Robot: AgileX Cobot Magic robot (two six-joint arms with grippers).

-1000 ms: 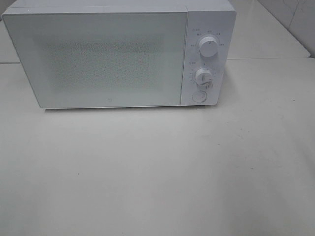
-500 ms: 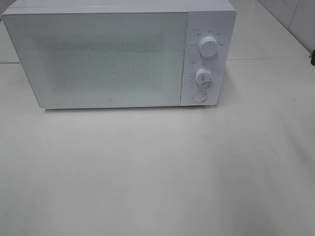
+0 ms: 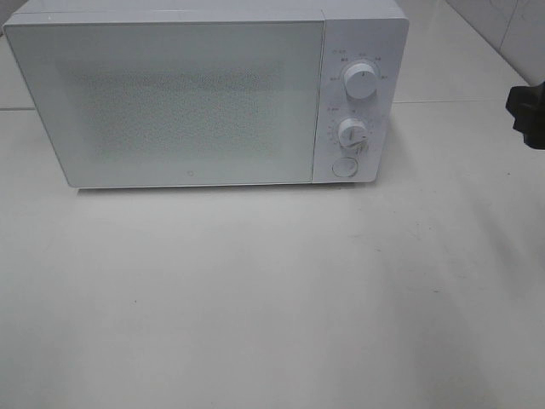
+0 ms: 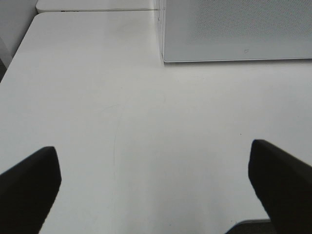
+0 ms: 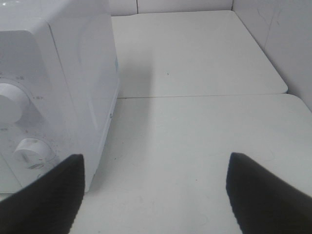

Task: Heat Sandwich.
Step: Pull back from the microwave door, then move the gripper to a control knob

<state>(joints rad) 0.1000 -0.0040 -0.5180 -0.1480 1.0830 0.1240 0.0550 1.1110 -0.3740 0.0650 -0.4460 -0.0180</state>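
Sandwich: not seen in any view, so its position cannot be told. The microwave door is shut and its frosted panel shows nothing of the inside.

Left gripper [image 4: 156, 195]: jaws spread wide, nothing between them. Bare table [image 4: 97, 112] lies under the gap. Both dark fingers [image 4: 30, 190] hang above the surface; whether they touch it cannot be told. Farther out, the lower front corner of the microwave [image 4: 234, 29] stands on the table, well apart from the fingers.

Right gripper [image 5: 156, 200]: jaws spread wide, nothing between them. The gap frames bare table beside the microwave's control-panel side. One finger lies near that panel in the right wrist view, with the two knobs just beyond it.

Exterior high view: a dark part of the right arm [image 3: 530, 112] shows at the right edge, level with the control panel and well apart from it. The panel carries an upper knob [image 3: 361, 81], a lower knob [image 3: 352, 132] and a round button [image 3: 343, 167] below them.
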